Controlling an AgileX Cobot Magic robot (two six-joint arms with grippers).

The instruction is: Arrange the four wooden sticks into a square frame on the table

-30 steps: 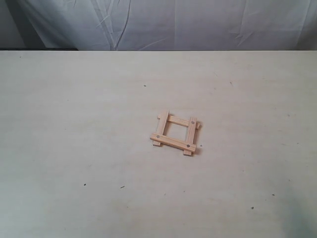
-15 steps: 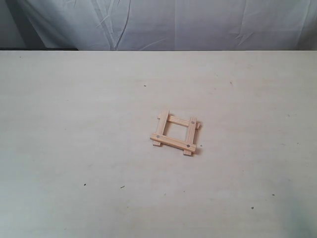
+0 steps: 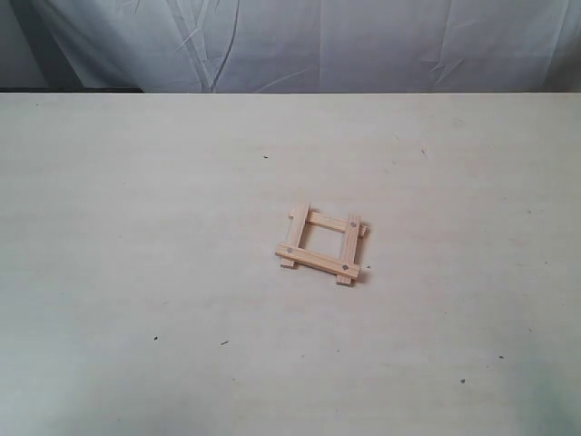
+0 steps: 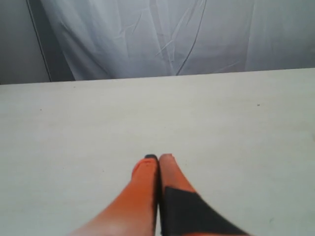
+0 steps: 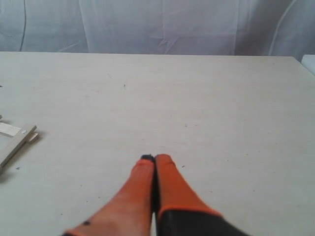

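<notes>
Frame location: the square frame (image 3: 322, 247) lies flat on the bench (image 3: 136, 227), a little right of centre in the exterior view and well apart from every bench edge.
Frame condition: the four wooden sticks (image 3: 317, 259) overlap at all four corners with their ends jutting slightly. The outline is a touch skewed. The task is judged complete or very nearly so.
Left end effector (image 4: 158, 157): fingers pressed together, holding nothing, over bare bench. The frame is not in its view.
Right end effector (image 5: 155, 158): fingers pressed together, holding nothing. A corner of the square frame (image 5: 17, 140) shows at the margin of its view, well apart from the tips.
Hazard, displacement: dark dots like pin heads are visible at the corners, so the sticks are likely fastened to one another. A low arm sweep across the middle could knock the frame out of place.
Hazard, over-correction: nudging the skew with the closed tips could push the whole frame out of place.
Hazard, vibration: a knock to the bench could shift the frame.
</notes>
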